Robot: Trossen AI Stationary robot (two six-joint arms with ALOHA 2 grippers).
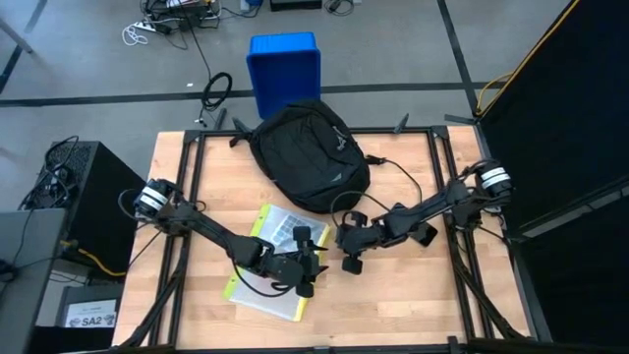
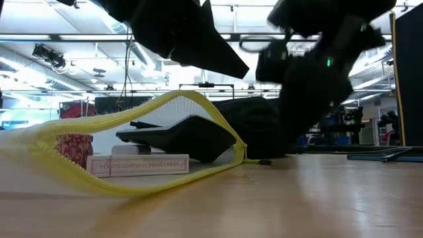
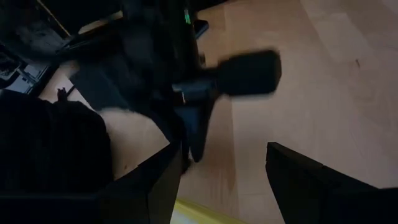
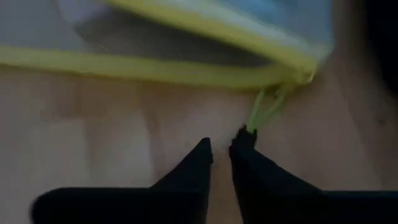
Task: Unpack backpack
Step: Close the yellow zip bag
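High view: the backpack (image 1: 308,152) lies at the table's far middle, in front of a blue bin (image 1: 285,67) on the floor beyond. A yellow-edged clear pouch (image 1: 267,262) lies on the near table. The left gripper (image 1: 305,264) lies over the pouch's right end, arm stretched low from the left. The right gripper (image 1: 351,252) sits just beside it, arm reaching in from the right.

Low view: pouch mouth propped open; a card box (image 2: 137,164) inside.

Left wrist view: left fingers (image 3: 314,186) half open, nothing between them.

Right wrist view: right fingertips (image 4: 200,154) almost together at the pouch's yellow zipper pull (image 4: 266,109); whether it is gripped cannot be told.

Step, as judged: handling the unpacked pouch; next calls for drawing the pull or letting go.
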